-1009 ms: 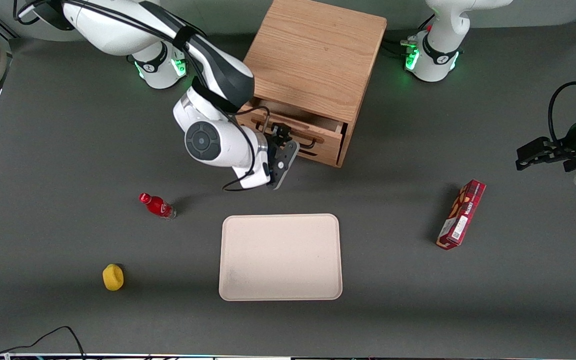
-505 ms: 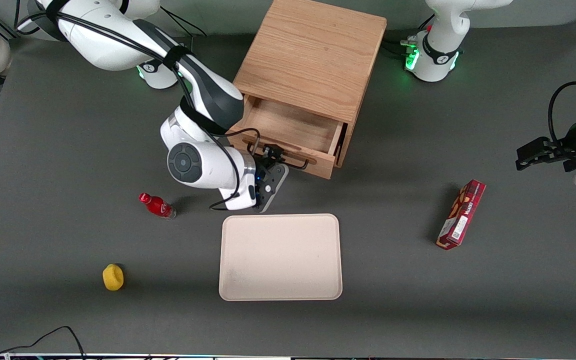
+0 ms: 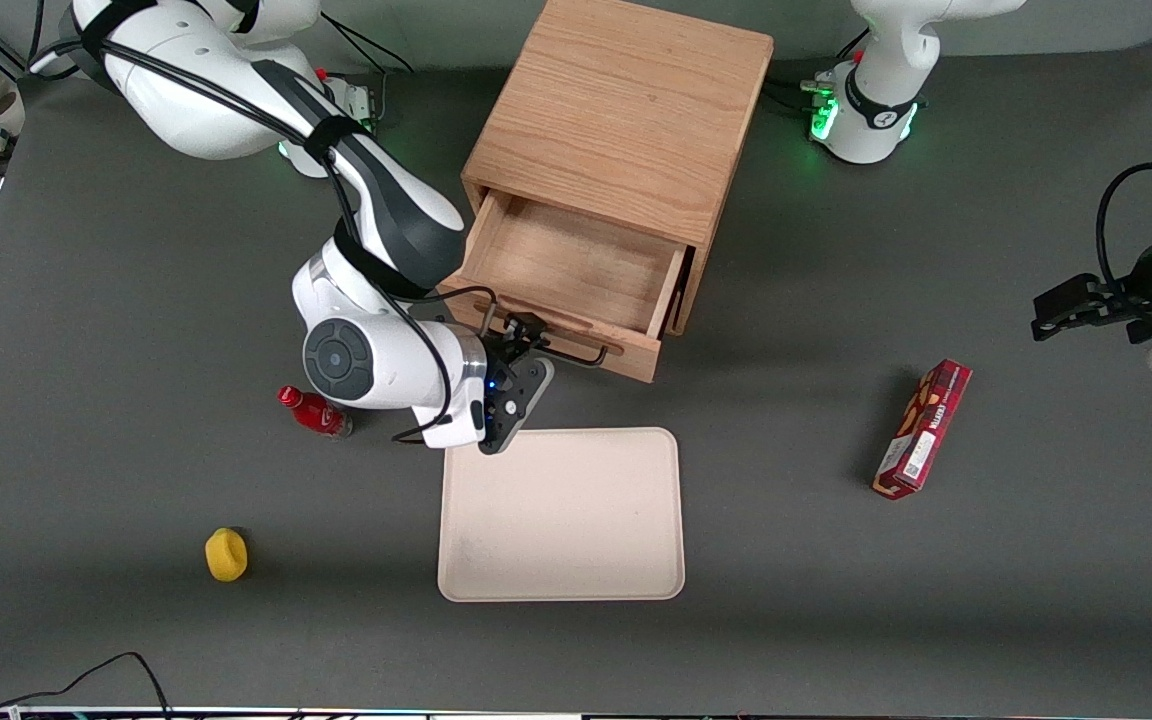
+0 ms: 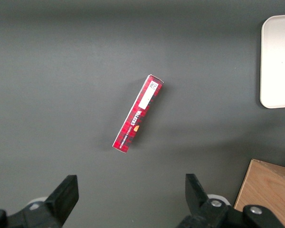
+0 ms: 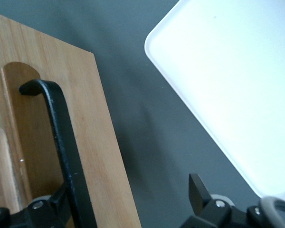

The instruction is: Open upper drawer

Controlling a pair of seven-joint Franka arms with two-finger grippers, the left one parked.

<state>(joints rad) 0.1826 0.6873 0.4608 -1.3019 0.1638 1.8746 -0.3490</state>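
- Upper drawer (image 3: 576, 268) stood pulled well out of the oak cabinet (image 3: 626, 110), its bare wooden floor exposed, its front strip facing the front camera near the beige tray (image 3: 561, 515).
- Gripper (image 3: 521, 340) sat at the black wire handle (image 3: 551, 345), at the end nearer the working arm; in the right wrist view the bar (image 5: 66, 147) ran between the two fingers (image 5: 197, 192), which stood apart around it, not pressed onto it.
- Judgement: the task looked almost complete; only a short pull, or a release, seemed to remain.
- Risk 1: further pulling could draw the drawer off its runners or drag the whole cabinet across the worktop (image 3: 136, 300), since nothing visible anchors it.
- Risk 2: the hold was off-centre on the handle, so a skewed pull could twist the drawer and jam it in its opening.
- Risk 3: with the fingers loose about the bar, it could slip out if the wrist tilted, and the pull would be lost.
- Risk 4: the gripper's body hung high above the tray's nearest corner; continued travel toward the front camera could strike or shove the tray only if the arm also sank low.
- Risk 5: the red bottle (image 3: 316, 411) lay well below the wrist housing and could be knocked by the arm only if it sank low.
- Yellow object (image 3: 226, 554) and red box (image 3: 922, 430) lay well apart from the action.
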